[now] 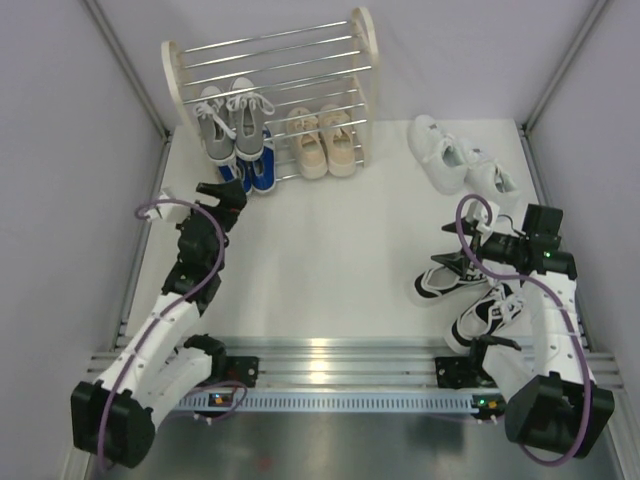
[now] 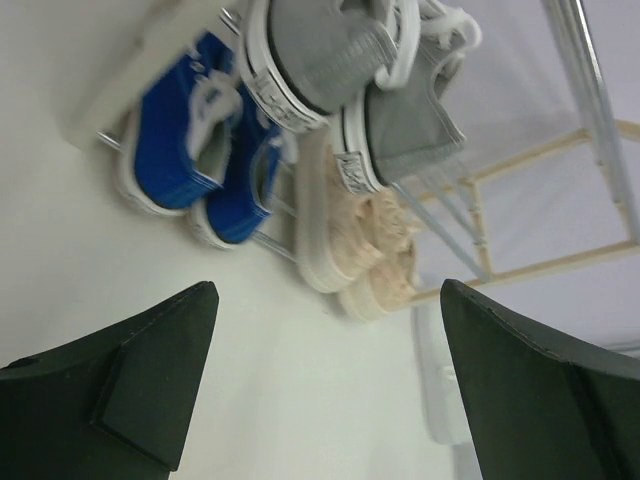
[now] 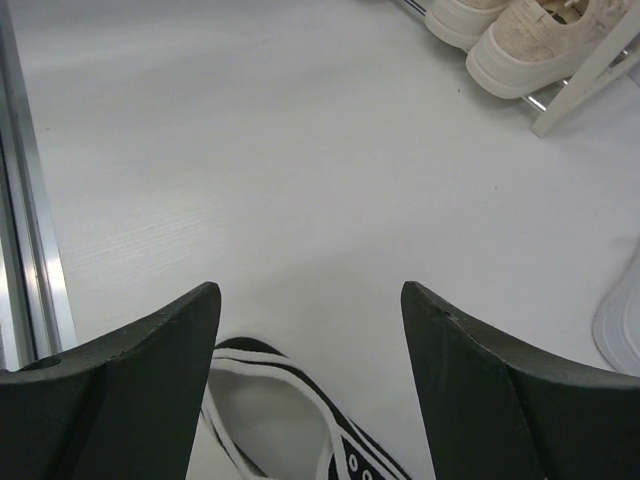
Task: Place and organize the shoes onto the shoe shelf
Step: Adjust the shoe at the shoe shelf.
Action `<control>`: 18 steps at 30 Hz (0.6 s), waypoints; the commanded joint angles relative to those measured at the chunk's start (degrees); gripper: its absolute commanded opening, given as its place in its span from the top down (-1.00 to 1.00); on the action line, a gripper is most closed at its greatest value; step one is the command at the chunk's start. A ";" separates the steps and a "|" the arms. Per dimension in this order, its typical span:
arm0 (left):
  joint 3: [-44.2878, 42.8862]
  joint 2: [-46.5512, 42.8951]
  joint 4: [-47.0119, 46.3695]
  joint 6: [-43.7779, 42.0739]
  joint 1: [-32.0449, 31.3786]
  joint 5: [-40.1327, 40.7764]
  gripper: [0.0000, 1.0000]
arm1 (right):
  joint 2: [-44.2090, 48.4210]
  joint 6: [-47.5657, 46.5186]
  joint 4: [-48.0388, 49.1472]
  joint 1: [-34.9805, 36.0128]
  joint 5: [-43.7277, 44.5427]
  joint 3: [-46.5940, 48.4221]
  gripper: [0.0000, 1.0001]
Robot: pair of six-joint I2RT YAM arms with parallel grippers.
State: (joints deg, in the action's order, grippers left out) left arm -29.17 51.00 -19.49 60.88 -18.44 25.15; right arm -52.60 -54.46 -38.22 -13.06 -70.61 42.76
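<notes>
Sneakers sit in three pairs on the shoe shelf, which stands at the far left of the white table. The grey sneakers rest on its rods at the left side. The blue sneakers lie under them on the lowest level, their heels poking out toward the near side. The beige sneakers fill the right side of the shelf, just beside the blue pair.

The white sneakers lie on the table to the right of the shelf, at the far right and just beyond the right arm. The black-and-white sneakers lie at the near right, side by side and angled, close to the right arm's base.

The left gripper hangs just near of the blue heels. Its jaws are spread wide and hold nothing, and the left wrist view shows bare table between the fingers and the shoes.

The right gripper hovers over the farther black-and-white shoe. It is released, its fingers parted with the shoe's collar showing low between them. Whether a finger touches the shoe cannot be told.
</notes>
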 commanded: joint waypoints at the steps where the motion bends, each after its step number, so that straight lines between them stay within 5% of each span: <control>1: -7.55 -5.56 27.01 -23.01 5.41 -0.46 -0.96 | 0.92 -1.88 -0.19 -1.00 -2.87 2.41 -0.48; 9: -19.08 -6.08 41.28 -46.37 9.47 0.35 -0.97 | -2.15 9.45 4.21 -1.00 2.48 3.90 -0.61; 12: -19.87 -8.45 42.77 -48.66 9.47 -1.14 -0.97 | -4.08 10.77 2.54 -1.00 4.68 6.10 -0.98; 18: -20.13 -7.26 39.19 -44.04 9.91 -7.63 -0.97 | -5.49 15.67 5.33 -0.22 6.00 5.84 -0.99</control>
State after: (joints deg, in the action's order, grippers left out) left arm -46.81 41.85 21.52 16.21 -9.13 22.83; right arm -57.56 -43.46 -36.29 -13.28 -65.08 46.61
